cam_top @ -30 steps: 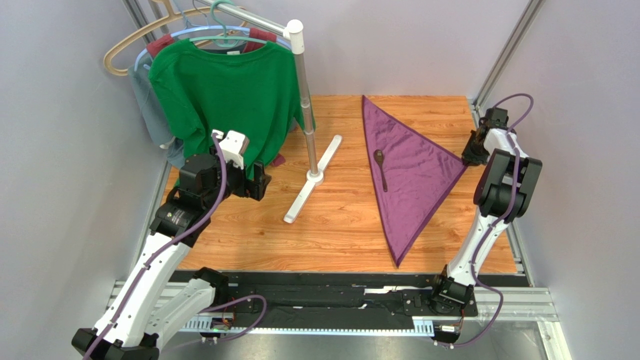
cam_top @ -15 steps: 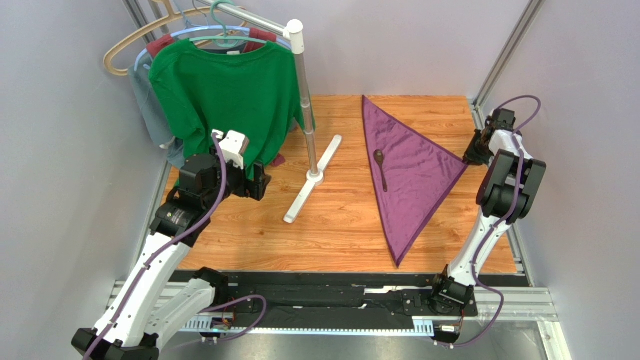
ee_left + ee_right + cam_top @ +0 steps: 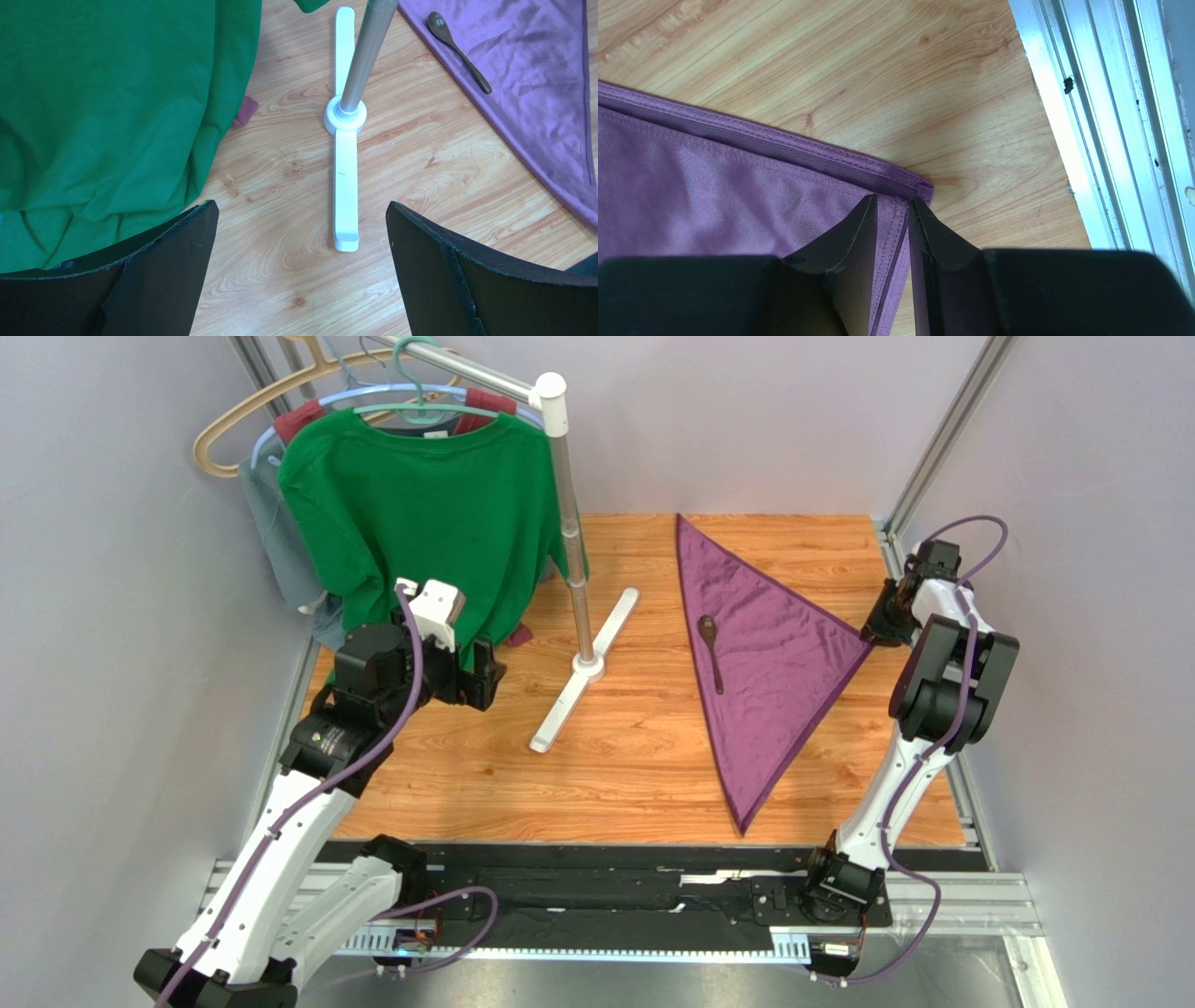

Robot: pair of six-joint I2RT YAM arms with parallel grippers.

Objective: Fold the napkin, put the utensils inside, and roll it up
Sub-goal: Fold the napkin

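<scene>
Left gripper [image 3: 302, 280] hangs released, jaws fully spread, above the table [image 3: 645, 756] between the green shirt [image 3: 421, 518] and the rack's white foot [image 3: 345, 175]. The napkin [image 3: 779, 665] lies flat as a triangle on the table's right half, with the spoon [image 3: 713, 653] resting on it near its left edge. Right gripper [image 3: 894, 204] sits at the napkin's right corner, jaws narrowly parted astride the hem, not clenched.

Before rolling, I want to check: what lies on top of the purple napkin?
A dark spoon lies on the folded napkin, bowl toward the far edge. No other object shows on it; anything between its layers is covered.
</scene>
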